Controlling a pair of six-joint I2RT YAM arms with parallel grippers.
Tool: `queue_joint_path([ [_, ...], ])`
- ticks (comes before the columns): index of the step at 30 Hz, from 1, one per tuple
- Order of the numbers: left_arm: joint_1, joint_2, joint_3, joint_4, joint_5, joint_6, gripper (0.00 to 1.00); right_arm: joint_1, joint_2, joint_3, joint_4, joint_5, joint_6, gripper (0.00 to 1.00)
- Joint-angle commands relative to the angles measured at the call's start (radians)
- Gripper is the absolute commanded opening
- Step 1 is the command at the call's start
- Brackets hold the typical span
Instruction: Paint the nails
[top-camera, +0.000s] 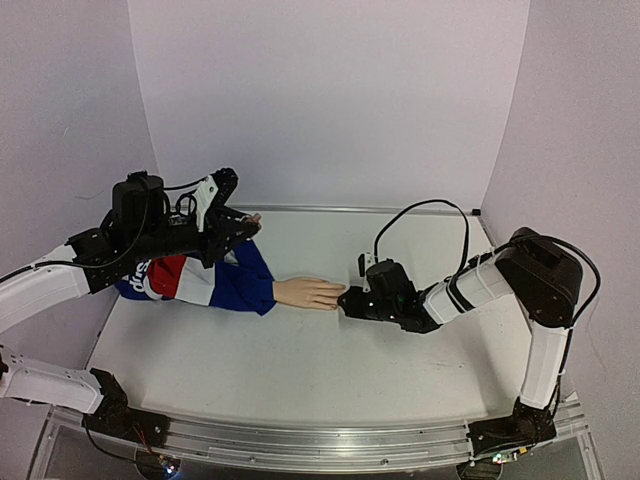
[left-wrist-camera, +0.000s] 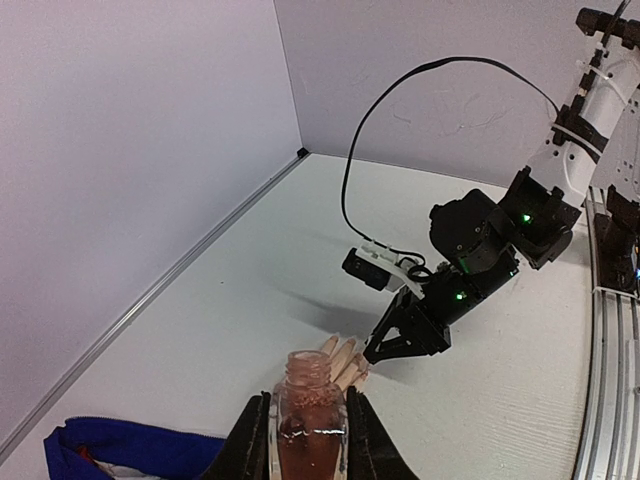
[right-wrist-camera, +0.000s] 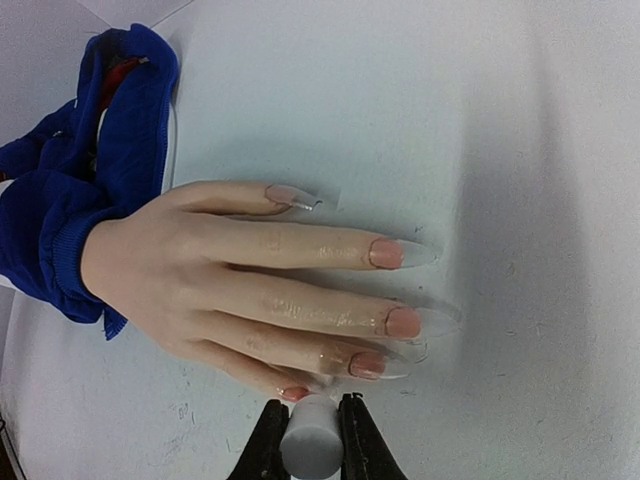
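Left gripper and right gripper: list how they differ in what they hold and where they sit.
The left gripper is shut on an uncapped bottle of pink polish; the right gripper is shut on a small white cap. The left gripper sits by the blue sleeve; the right gripper sits at the finger ends of the mannequin hand. Shared: both are black, two-fingered and closed on something.

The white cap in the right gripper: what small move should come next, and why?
Probably ease the white cap slightly toward the little finger's nail, because the right gripper holds it just beside that nail. The brush tip is hidden, so go gently.
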Motion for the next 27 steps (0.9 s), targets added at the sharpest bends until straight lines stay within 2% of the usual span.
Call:
queue_joint_path([
  [1, 0.003, -0.011, 0.017, 0.031, 0.016, -0.002, 0.0, 0.001, -0.005, 0.033, 0.002, 0.035, 0.004, 0.0],
  [16, 0.003, -0.005, 0.017, 0.031, 0.018, -0.004, 0.0, 0.0, -0.038, 0.016, -0.012, 0.055, 0.004, 0.0],
  [27, 0.002, 0.003, 0.02, 0.03, 0.025, -0.007, 0.0, 0.003, -0.081, -0.038, 0.05, -0.008, -0.023, 0.0],
])
